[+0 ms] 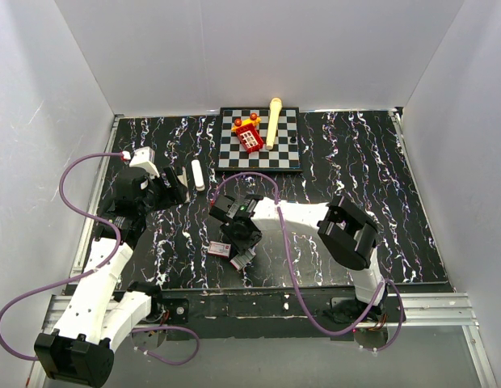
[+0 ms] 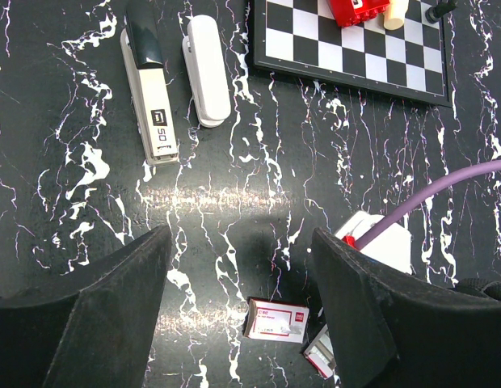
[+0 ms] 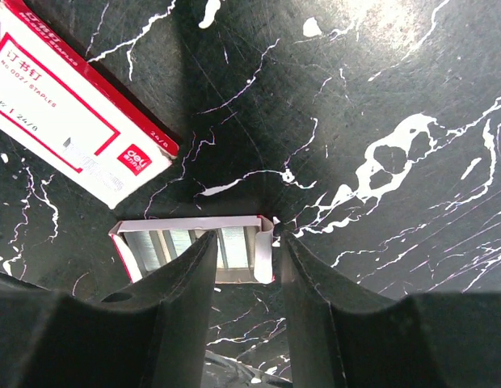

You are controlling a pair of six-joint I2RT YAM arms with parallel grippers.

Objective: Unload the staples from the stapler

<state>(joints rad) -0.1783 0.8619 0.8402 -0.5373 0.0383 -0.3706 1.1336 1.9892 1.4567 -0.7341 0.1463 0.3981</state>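
Black marbled counter: the stapler is seen lying flat, untouched, beyond the left end effector — held wide apart. The right end effector is parted too, empty. Light, rigid, slick metal is judged best gripped across its narrow sides.

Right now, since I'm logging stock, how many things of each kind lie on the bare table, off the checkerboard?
stapler: 1
white oblong piece: 1
red-and-white staple box: 1
open staple tray: 1
Total: 4
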